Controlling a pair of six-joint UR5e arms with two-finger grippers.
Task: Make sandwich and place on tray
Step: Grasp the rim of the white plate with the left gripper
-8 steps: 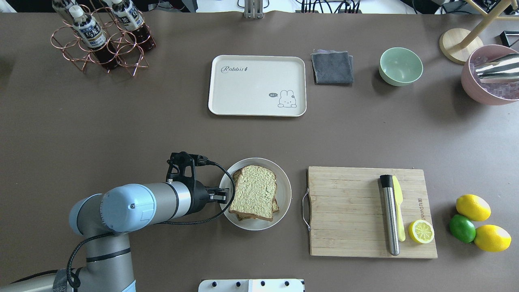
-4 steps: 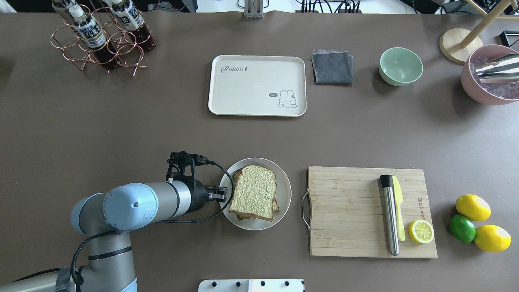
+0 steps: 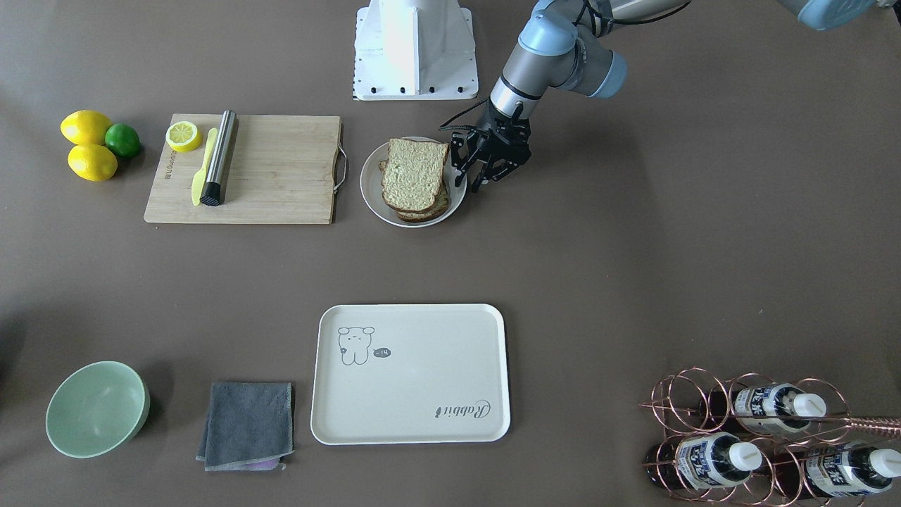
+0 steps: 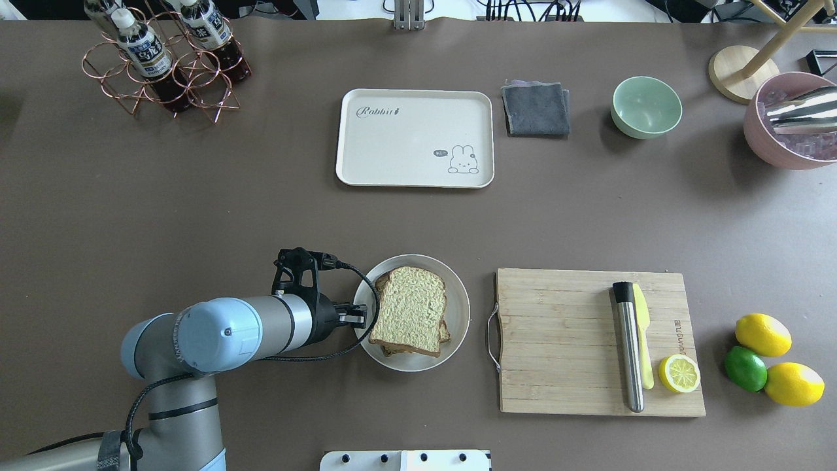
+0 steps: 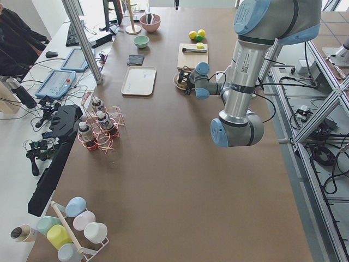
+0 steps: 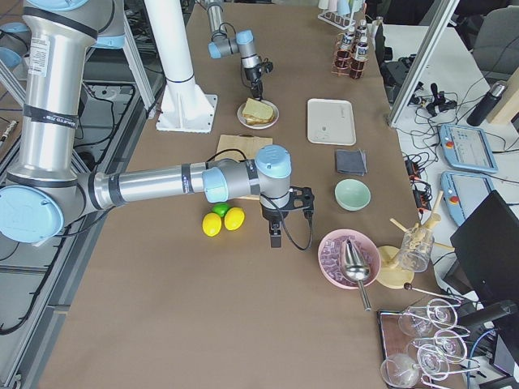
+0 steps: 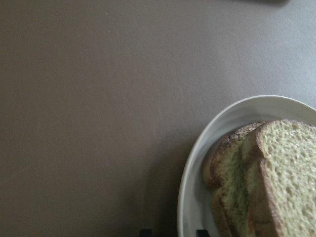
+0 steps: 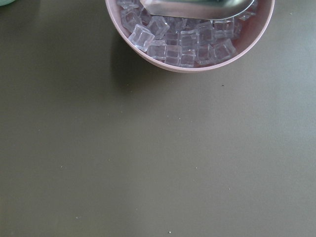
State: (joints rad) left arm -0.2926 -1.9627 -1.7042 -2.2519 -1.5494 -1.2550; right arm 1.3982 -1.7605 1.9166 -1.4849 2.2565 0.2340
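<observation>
The sandwich (image 4: 410, 311), two tan, brown-crusted bread slices stacked, lies on a small white plate (image 4: 458, 314) near the table's front. No egg shows between the slices. My left gripper (image 4: 356, 318) is low at the plate's left rim, open, its fingertips on either side of the rim (image 7: 190, 197) in the left wrist view. It also shows in the front-facing view (image 3: 473, 184). The cream tray (image 4: 405, 140) lies empty farther back. My right gripper (image 6: 276, 239) hangs over bare table near the limes; I cannot tell whether it is open or shut.
A wooden cutting board (image 4: 562, 340) with a metal rod, yellow knife and lemon half lies right of the plate. Lemons and a lime (image 4: 762, 353) lie beyond it. A grey cloth (image 4: 536, 108), green bowl (image 4: 646, 106), pink ice bowl (image 4: 785, 124) and bottle rack (image 4: 163, 59) stand at the back.
My left arm's elbow has shifted slightly to the right. The gripper stays at the plate's left rim. The plate and sandwich have not moved.
</observation>
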